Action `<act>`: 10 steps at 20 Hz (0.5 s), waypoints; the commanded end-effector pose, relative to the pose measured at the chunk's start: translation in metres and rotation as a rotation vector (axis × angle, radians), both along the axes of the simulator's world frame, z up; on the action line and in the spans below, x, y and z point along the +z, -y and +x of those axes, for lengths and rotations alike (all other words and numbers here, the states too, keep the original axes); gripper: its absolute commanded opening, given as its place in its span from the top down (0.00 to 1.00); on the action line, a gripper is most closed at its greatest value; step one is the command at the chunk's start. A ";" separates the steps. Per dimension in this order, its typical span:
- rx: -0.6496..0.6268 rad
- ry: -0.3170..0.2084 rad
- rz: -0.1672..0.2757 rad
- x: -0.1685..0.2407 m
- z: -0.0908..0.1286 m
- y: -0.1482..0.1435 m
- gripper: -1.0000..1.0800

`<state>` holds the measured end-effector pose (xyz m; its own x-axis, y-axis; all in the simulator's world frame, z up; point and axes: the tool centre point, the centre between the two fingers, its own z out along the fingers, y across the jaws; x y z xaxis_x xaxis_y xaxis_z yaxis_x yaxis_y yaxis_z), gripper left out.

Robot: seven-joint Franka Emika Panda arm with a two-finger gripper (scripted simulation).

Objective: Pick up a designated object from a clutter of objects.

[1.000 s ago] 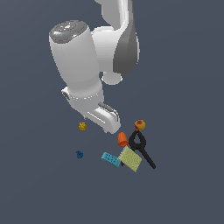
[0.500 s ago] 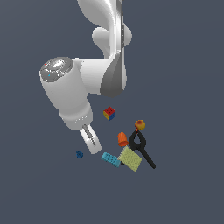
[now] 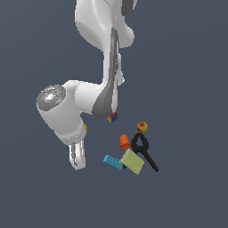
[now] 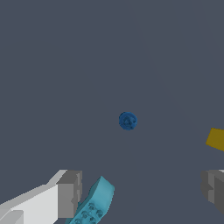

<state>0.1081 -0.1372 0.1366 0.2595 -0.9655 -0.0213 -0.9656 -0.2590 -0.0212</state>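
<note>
Exterior view: arm bent low, gripper (image 3: 77, 161) pointing down at the floor (image 3: 187, 89), hiding the dark blue block. Just to the exterior view's right lie cyan brick (image 3: 112, 161), pale yellow-green square (image 3: 132, 161), orange cup (image 3: 124, 141), black clamp (image 3: 145, 151) and orange ball (image 3: 142, 127). Multicoloured cube (image 3: 113, 117) peeks from behind the arm.

Wrist view: dark blue block (image 4: 127, 120) sits alone on the floor, between the spread, empty fingers (image 4: 69, 193). Yellow piece (image 4: 216, 138) near; cyan brick beside one finger.

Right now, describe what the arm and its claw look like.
The glossy white, rounded arm has dark grey joint bands and a silvery round end cap. The claw has blocky grey fingertips on a white body. No cables or markings show.
</note>
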 end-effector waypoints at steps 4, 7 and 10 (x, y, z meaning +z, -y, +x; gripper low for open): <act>-0.127 -0.010 -0.013 -0.025 0.003 0.016 0.04; -0.172 -0.014 -0.018 -0.034 0.003 0.022 0.04; -0.204 -0.016 -0.022 -0.040 0.003 0.026 0.04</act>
<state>0.1109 -0.1614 0.0997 0.0760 -0.9971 -0.0046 -0.9971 -0.0760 -0.0023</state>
